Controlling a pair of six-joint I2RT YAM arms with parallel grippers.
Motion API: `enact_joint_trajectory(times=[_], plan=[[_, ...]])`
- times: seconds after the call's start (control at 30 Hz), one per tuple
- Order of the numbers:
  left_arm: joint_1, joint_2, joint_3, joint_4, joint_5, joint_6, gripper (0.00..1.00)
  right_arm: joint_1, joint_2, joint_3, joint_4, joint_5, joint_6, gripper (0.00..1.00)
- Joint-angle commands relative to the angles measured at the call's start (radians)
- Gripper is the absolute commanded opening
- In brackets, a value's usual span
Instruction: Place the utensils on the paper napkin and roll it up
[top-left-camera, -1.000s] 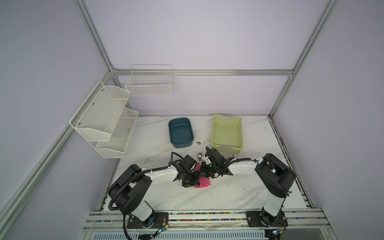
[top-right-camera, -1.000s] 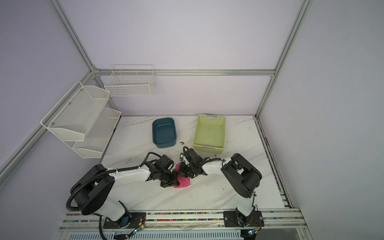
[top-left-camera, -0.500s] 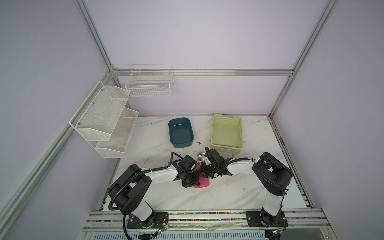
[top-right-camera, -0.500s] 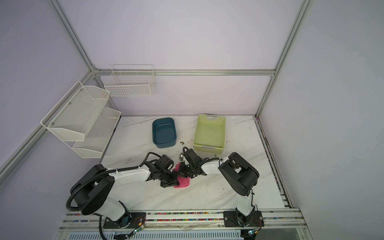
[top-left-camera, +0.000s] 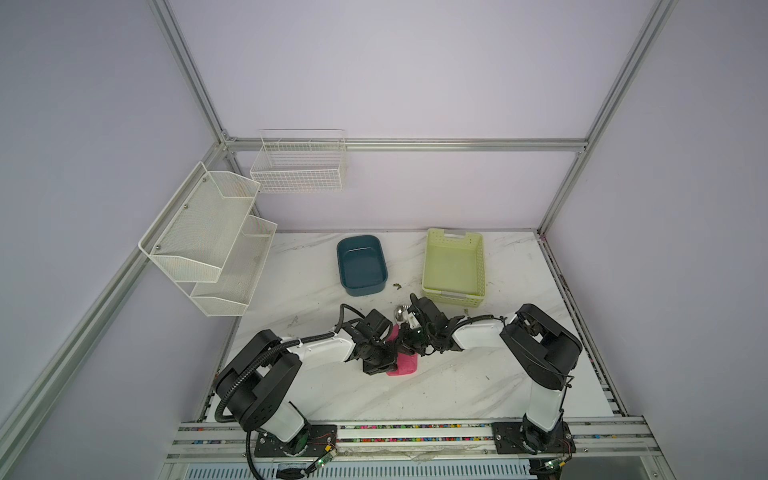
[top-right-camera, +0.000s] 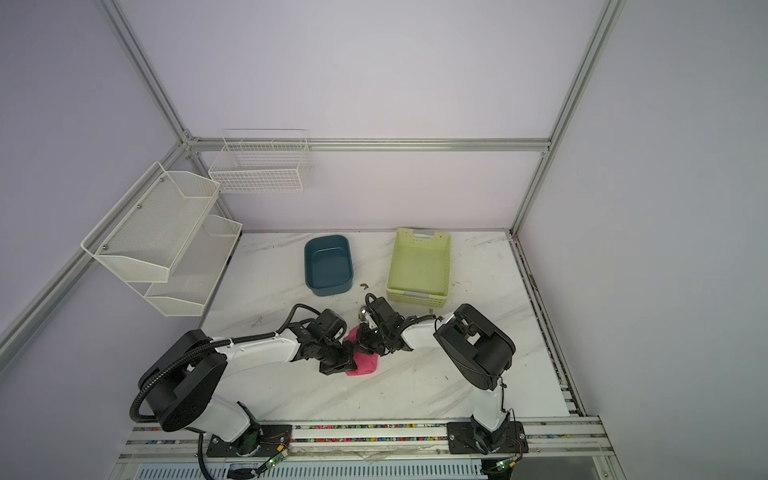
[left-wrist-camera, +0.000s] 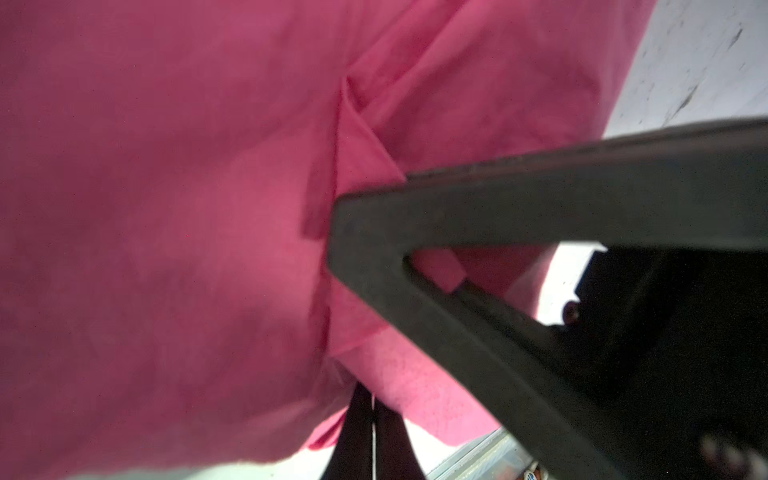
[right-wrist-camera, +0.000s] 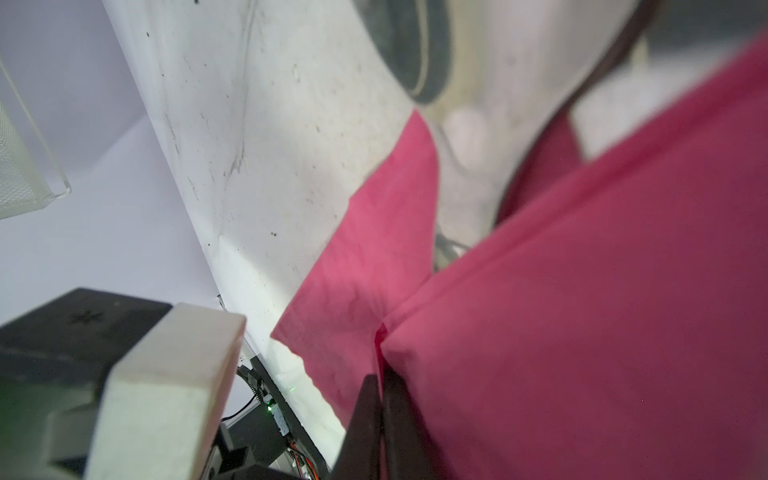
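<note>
- White marble tabletop (top-left-camera: 457, 386) fills a pale lilac enclosure. A teal tub (top-left-camera: 361, 266) and a pale green basket (top-left-camera: 454, 264) sit at the back, well apart from the work.
- Near the front middle lies the pink paper napkin (top-left-camera: 405, 365), partly folded over on itself, with both arms meeting over it.
- At one fold, the left gripper (left-wrist-camera: 371, 399) is pinched closed on bunched paper, and the sheet drapes away from its tips.
- Close by, the right gripper (right-wrist-camera: 380, 378) has its fingers nearly together with a pink edge caught between them (a thin bite, by the look of it).
- Only the spoon (top-left-camera: 400, 312) shows, its shiny bowl poking out just beyond the napkin's far edge. The fork and knife are hidden, probably under the fold.
- Rolling looks begun but not finished.
- Two pinch points this near each other could tear the thin paper if they pull apart.
- A slipping pinch would let the fold flop open.
- The protruding spoon could slide out of the roll, and the crowded claws could knock together.
</note>
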Motion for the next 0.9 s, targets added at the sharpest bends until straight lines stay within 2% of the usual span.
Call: enact_joint_trajectory(times=[0.0, 0.1, 0.27, 0.47, 0.67, 0.87], plan=[[0.005, -0.084, 0.048, -0.064, -0.048, 0.032, 0.07, 0.007, 0.017, -0.007, -0.001, 0.023, 0.006, 0.16], [0.035, -0.170, 0.053, -0.121, -0.076, 0.049, 0.07, 0.007, 0.019, -0.001, -0.010, 0.020, -0.003, 0.23], [0.133, -0.290, 0.026, -0.195, -0.088, 0.085, 0.07, 0.008, 0.020, 0.005, -0.022, 0.018, -0.013, 0.34], [0.204, -0.330, 0.008, -0.206, -0.065, 0.104, 0.08, 0.007, 0.023, 0.014, -0.038, 0.020, -0.026, 0.42], [0.212, -0.296, -0.003, -0.143, -0.027, 0.087, 0.08, 0.007, 0.024, 0.016, -0.050, 0.021, -0.033, 0.36], [0.212, -0.252, -0.001, -0.090, 0.004, 0.073, 0.07, 0.006, 0.031, 0.012, -0.053, 0.020, -0.035, 0.24]])
